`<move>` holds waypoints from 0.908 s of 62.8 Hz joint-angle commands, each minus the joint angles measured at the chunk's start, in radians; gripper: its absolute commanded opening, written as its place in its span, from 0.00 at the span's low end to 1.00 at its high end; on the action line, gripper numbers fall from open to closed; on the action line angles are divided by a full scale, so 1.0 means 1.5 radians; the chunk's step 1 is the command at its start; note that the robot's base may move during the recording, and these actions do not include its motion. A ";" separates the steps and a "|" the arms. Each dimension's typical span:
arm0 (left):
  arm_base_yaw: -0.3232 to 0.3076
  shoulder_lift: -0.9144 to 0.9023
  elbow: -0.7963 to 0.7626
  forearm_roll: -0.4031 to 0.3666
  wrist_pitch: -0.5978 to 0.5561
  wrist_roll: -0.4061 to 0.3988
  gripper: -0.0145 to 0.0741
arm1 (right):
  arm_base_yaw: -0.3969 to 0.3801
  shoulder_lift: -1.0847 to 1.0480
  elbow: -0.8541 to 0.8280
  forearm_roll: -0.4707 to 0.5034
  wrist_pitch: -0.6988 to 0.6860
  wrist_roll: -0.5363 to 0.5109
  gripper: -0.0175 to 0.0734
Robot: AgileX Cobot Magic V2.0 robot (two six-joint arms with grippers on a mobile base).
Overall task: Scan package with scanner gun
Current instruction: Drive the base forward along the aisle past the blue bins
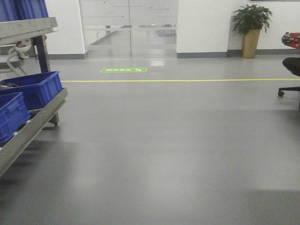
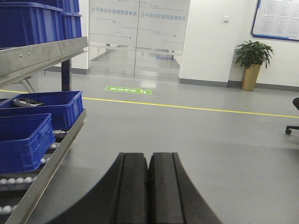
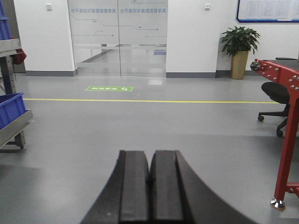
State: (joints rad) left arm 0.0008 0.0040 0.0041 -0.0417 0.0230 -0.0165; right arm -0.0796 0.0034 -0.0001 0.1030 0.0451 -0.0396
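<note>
Zero sight of package or scanner gun; cannot tell bearing or nearer arm. Left gripper (image 2: 148, 186), right gripper (image 3: 150, 186): both pressed together, empty, aimed across floor (image 1: 164, 140).

Blue bins (image 1: 35, 89) on metal rack (image 1: 33, 127)

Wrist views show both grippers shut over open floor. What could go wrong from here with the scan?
1. Neither task item shows in any view, so a search comes first and may cost time or end in a wrong pick.
2. The left gripper sits beside the metal rack with blue bins; a leftward swing might strike it.
3. The red frame stands near the right gripper; reaching or driving right risks contact.
</note>
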 commanded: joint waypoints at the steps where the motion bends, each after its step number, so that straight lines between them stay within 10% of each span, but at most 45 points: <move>1: 0.003 -0.003 -0.003 0.002 -0.011 -0.002 0.05 | 0.000 -0.002 0.000 0.000 -0.014 -0.003 0.01; 57: 0.003 -0.003 -0.003 0.002 -0.011 -0.002 0.05 | 0.000 -0.002 0.000 0.000 -0.014 -0.003 0.01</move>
State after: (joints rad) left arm 0.0024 0.0040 0.0041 -0.0417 0.0230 -0.0165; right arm -0.0796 0.0034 -0.0001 0.1030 0.0444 -0.0396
